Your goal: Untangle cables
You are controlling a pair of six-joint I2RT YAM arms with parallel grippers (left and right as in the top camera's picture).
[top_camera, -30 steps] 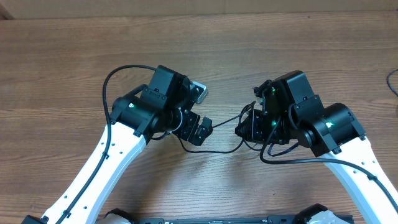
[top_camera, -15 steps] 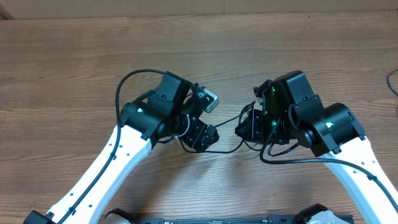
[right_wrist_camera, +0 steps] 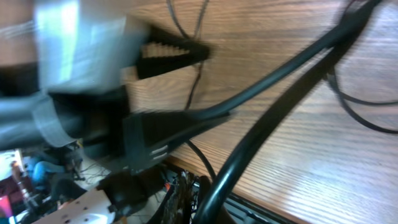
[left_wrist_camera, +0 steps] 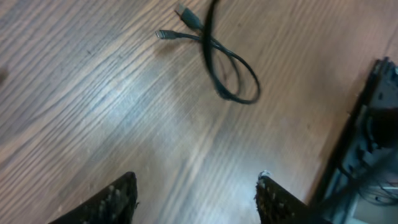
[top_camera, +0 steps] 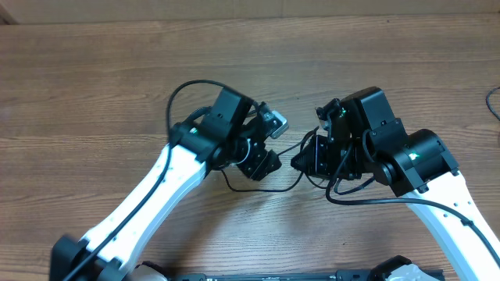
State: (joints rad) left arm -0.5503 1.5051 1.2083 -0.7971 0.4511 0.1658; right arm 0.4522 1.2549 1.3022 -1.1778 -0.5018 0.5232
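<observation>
Thin black cables (top_camera: 262, 189) run left-to-right across the wooden tabletop (top_camera: 94, 78). The left jaws stand apart, the right jaws closed

Under me spreads a brown wood-grain table (top_camera: 94, 70); past its near edge I glimpse blurred clutter (right_wrist_camera: 28, 177), perhaps workshop gear.

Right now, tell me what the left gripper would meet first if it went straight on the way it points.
Most likely the bare table, since the left gripper tilts down at the wood with nothing between its open fingers. The thin cable loop lies farther ahead, slightly right; depth is unclear.
</observation>
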